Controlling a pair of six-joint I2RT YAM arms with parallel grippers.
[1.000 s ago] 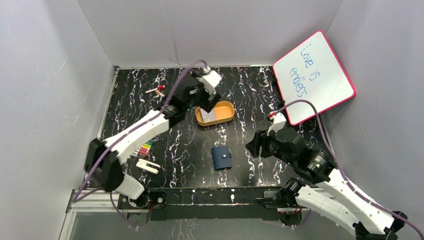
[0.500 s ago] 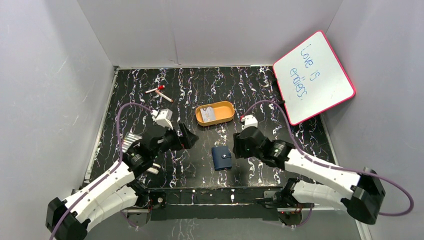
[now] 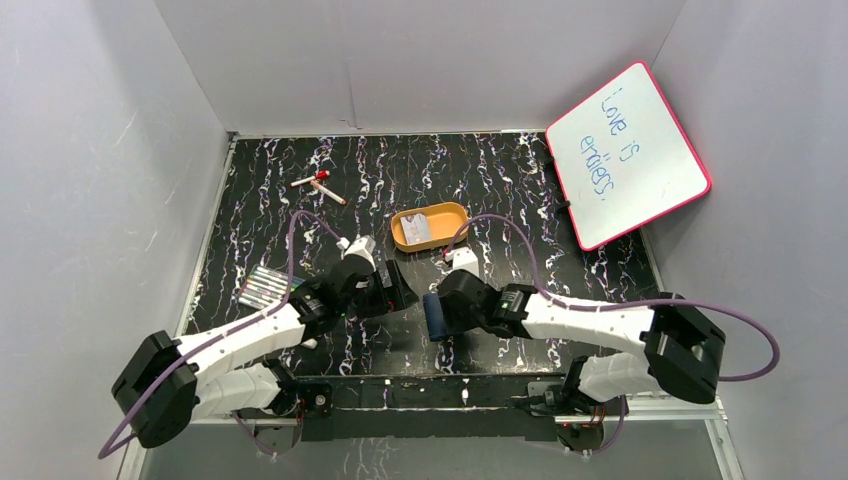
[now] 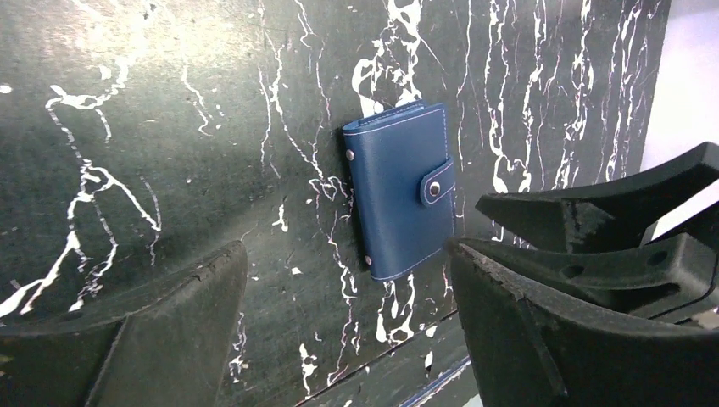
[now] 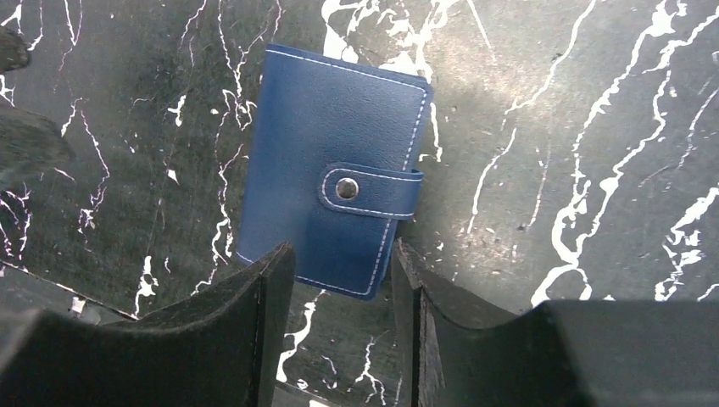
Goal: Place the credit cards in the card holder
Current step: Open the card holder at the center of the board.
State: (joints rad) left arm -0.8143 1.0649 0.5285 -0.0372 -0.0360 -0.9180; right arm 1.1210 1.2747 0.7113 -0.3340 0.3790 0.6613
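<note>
Card holder: the navy card holder (image 4: 398, 199) lies flat and folded on the black marbled table (image 3: 500, 190), close to the near edge and about midway along it. Its snap tab (image 5: 369, 191) is fastened across the front.
Credit cards: the pale credit cards (image 3: 420, 231) lie in the orange oval tray (image 3: 452, 222), which sits nearer the middle of the table and well apart from the card holder (how many are stacked there cannot be told).
Left gripper: the left gripper (image 4: 346, 254) hangs low just to the left of the card holder. Its jaws are spread wide and grasp nothing. In its wrist view the card holder lies ahead of the gap, past the fingertips.
Right gripper: the right gripper (image 5: 341, 250) is directly over the card holder, unclenched, with a narrow gap between the jaws. One short edge of the card holder shows in that gap, and whether the fingertips touch the leather cannot be told.
From above: the right gripper hides most of the card holder, leaving only a blue strip on its left side.
Grippers together: they are near each other, and the right gripper's black fingers show at the right of the left wrist view.
Whiteboard: a pink-framed whiteboard (image 3: 628, 155) with blue handwriting leans in the far right corner.
Pens: two small red-tipped pens (image 3: 320, 183) lie toward the far left corner.
</note>
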